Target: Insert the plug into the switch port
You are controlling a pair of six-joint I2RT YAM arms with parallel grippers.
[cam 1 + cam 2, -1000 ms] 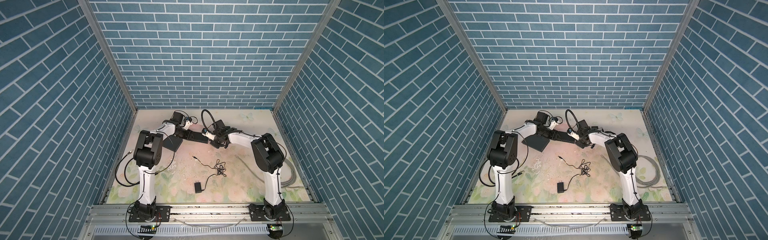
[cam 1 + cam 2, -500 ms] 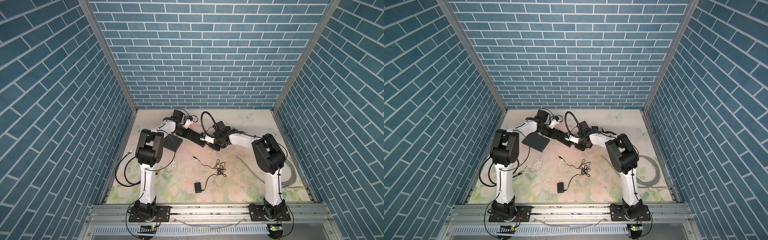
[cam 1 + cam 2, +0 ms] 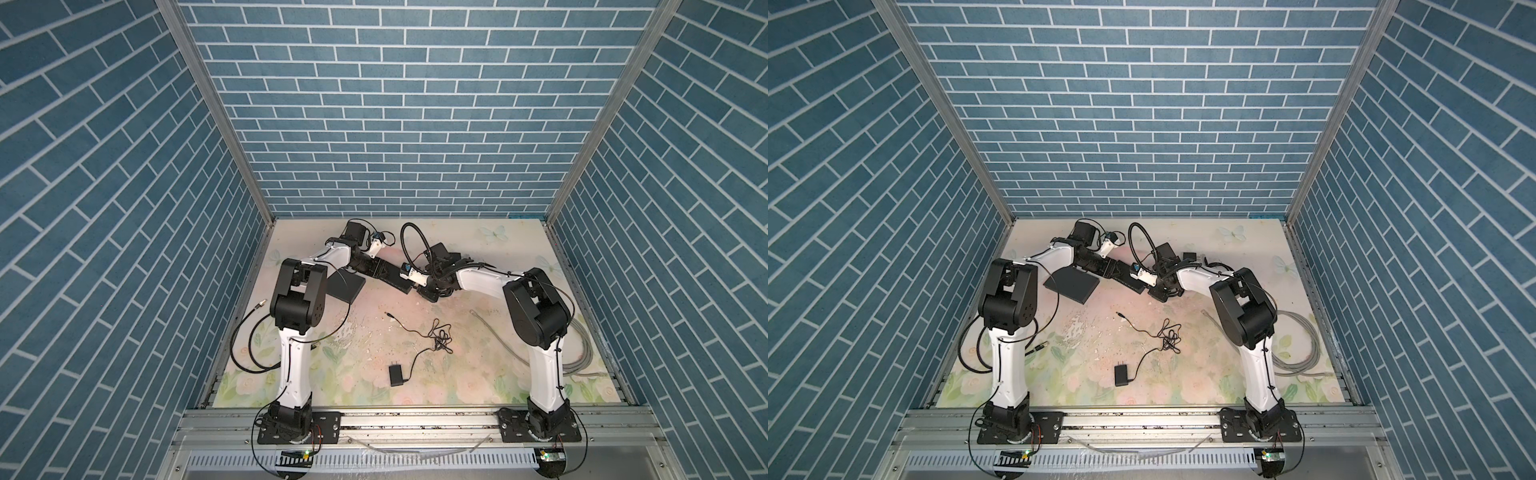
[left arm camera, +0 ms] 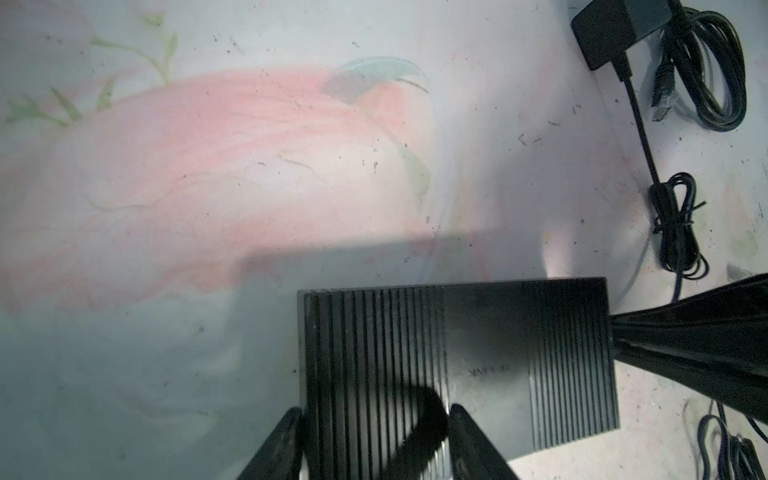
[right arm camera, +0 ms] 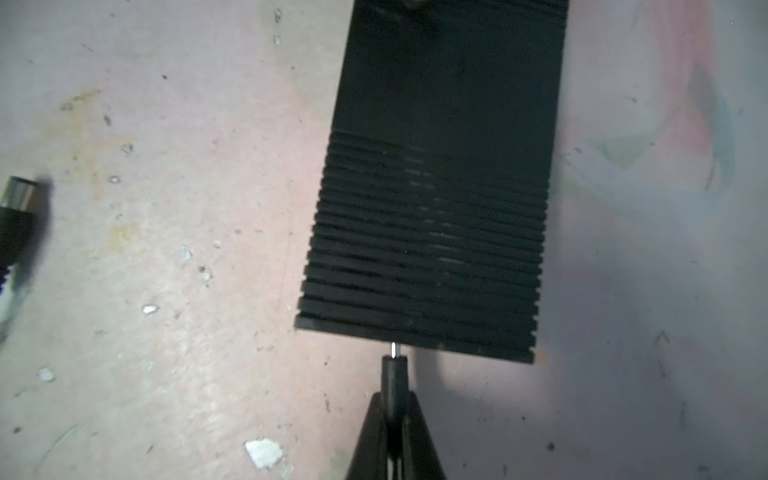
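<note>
Tabletop (image 3: pixel 469 374): pale floral sheet, scuffed and flecked under both sets of jaws.

Flat black plate (image 3: pixel 1073 286): lies on the tabletop behind the left jaws, below that forearm, near the switch.

Switch (image 4: pixel 457 365): black ribbed box, spanning the gap between the two sets of jaws in both top views (image 3: pixel 386 277). The left jaws are spread partway and clamped across one short end, with one finger (image 4: pixel 282 440) at its outer edge and the other over the ribbed top. The opposite short end faces the right jaws. It casts a shadow on the tabletop. I cannot tell whether it is lifted clear.

Power adapter (image 3: pixel 395 375): small black block with a thin tangled cord (image 3: pixel 436 337), well back from both jaws, toward the arm bases.

Plug (image 5: pixel 392 380): black barrel type, pinched in the right jaws, which are pressed together on its sleeve. It sticks out just past the fingertips.

Metal tip (image 5: pixel 393 349): meets the switch's end face (image 5: pixel 415 338), off-centre. The sleeve stands just short of the face. Depth of entry is not readable.
</note>
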